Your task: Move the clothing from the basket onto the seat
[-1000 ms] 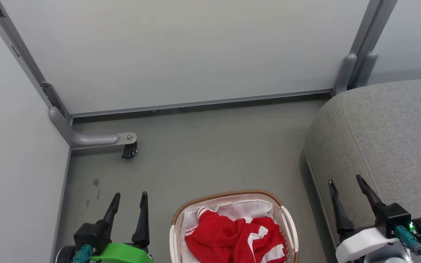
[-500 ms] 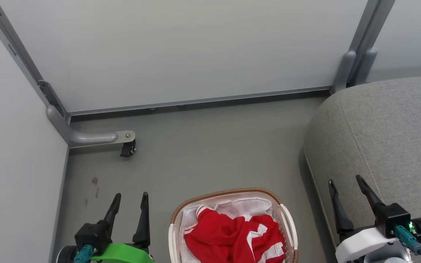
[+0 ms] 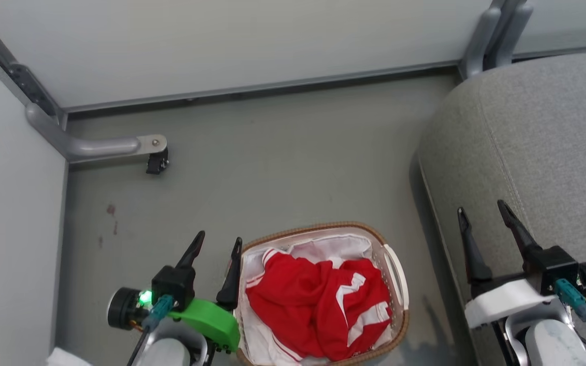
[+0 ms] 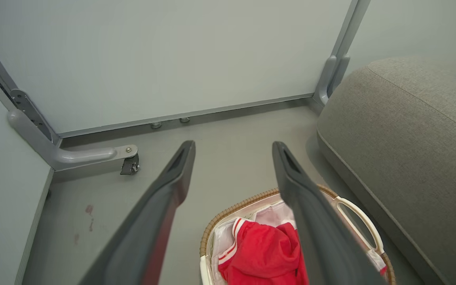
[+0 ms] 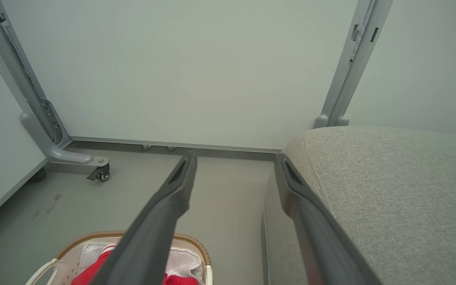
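Both fingers of the left end effector [image 3: 220, 236] spread empty beside the oval white perforated basket [image 3: 313, 229] holding bright red white-striped clothing [image 3: 313, 305]; the right end effector [image 3: 480, 206], equally spread and empty, hovers over the left edge of the grey fabric seat [image 3: 552, 152].

The clothing [image 3: 313, 310] is bright red with white stripes and trim. The basket [image 3: 398, 284] is white and perforated, with a brown woven rim and a plain white liner [image 3: 331, 248]. The seat [image 3: 547, 142] is mid-grey fabric. The floor [image 3: 283, 168] is dull grey-green, with small reddish stains [image 3: 111, 209] near its left edge. The left end effector [image 3: 220, 236] has dark fingers on a bright green mount [image 3: 206, 320]. The right end effector [image 3: 480, 206] has dark fingers on a white mount [image 3: 496, 300].
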You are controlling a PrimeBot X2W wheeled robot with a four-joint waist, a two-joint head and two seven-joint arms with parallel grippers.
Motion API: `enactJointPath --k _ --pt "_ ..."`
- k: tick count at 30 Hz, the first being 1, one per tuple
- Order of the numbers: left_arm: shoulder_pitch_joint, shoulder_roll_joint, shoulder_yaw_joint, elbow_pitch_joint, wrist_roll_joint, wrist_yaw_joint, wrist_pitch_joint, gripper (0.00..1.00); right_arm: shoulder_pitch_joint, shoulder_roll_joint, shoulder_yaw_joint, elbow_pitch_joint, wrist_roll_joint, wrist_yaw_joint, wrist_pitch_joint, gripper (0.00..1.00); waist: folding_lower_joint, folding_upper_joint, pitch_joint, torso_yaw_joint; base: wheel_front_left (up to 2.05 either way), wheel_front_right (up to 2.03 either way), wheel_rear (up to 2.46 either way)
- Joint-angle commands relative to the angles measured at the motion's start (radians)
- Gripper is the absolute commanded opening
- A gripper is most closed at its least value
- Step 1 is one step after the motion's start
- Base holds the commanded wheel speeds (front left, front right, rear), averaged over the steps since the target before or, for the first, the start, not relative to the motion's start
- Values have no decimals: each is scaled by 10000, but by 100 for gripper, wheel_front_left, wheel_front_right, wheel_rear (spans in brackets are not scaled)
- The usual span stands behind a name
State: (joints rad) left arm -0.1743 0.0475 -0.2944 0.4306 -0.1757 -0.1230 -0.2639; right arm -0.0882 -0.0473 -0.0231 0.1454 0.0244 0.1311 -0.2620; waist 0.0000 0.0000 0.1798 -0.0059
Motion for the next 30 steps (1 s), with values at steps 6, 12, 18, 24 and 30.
enactJointPath --k 6,12,18,24,30 --pt "-1823 55 -735 1476 55 -62 -10 100 -964 -51 19 -190 77 -6 -46 100 0 0 2311 -660 0 0 0" --pt "-3219 58 -1823 3136 -474 -88 -7 100 -1776 -48 119 -298 233 -6 -46 100 0 0 3668 -1059 0 0 0" --pt "-4475 60 -3425 4690 -1112 -85 45 100 -2303 -46 191 -392 344 -6 -46 100 0 0 4721 -1370 0 0 0" --pt "-5299 66 -4566 5757 -1608 -87 151 100 -2629 -43 300 -467 531 -6 -46 100 0 0 5459 -1703 0 0 0" --pt "-5957 65 -4954 6581 -2088 -88 200 100 -2930 -41 523 -513 759 -6 -46 100 0 0 6133 -2016 0 0 0"
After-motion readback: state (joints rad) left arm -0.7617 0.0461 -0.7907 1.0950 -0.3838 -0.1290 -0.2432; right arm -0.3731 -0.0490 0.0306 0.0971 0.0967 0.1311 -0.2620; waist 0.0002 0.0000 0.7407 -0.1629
